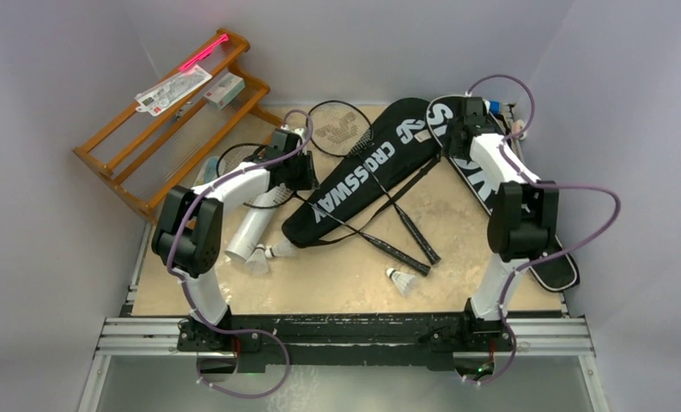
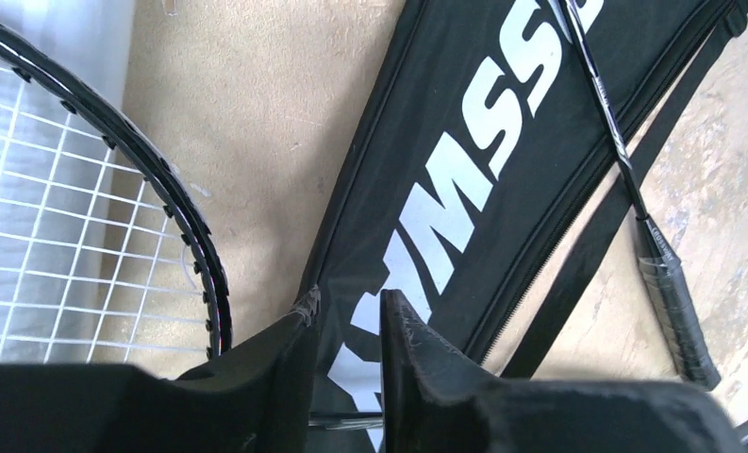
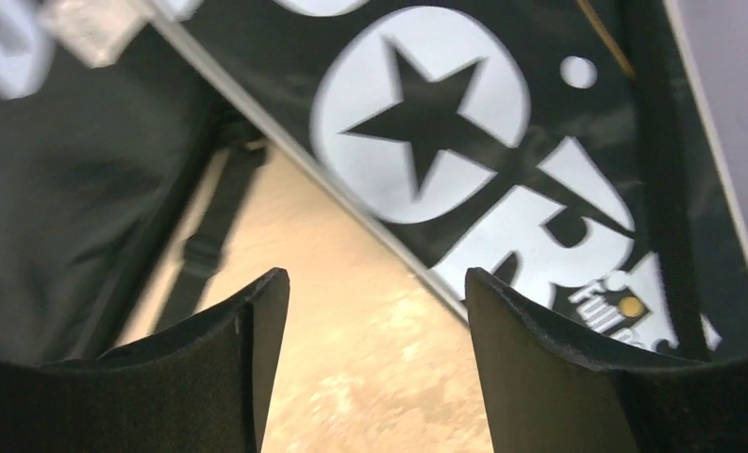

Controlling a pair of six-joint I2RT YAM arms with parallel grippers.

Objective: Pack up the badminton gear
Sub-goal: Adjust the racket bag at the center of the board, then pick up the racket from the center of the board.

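Two black bags with white lettering lie on the table, one in the middle (image 1: 362,172) and one at the right (image 1: 550,262) under my right arm. One racket (image 1: 341,127) lies across the middle bag, its handle showing in the left wrist view (image 2: 672,316). A second racket's head (image 2: 96,189) is at the left. My left gripper (image 1: 302,172) (image 2: 349,302) has its fingers close together, with that racket's thin shaft (image 2: 346,422) between them. My right gripper (image 1: 459,120) (image 3: 377,283) is open and empty over bare table between the bags. The white tube (image 1: 255,221) and three shuttlecocks (image 1: 258,260) (image 1: 282,249) (image 1: 403,281) lie in front.
An orange wooden rack (image 1: 105,142) stands at the back left, holding a small white carton (image 1: 223,89) and a pink-edged card (image 1: 175,88). White walls close the table in at the back and sides. The middle bag's strap (image 2: 587,255) lies along its edge.
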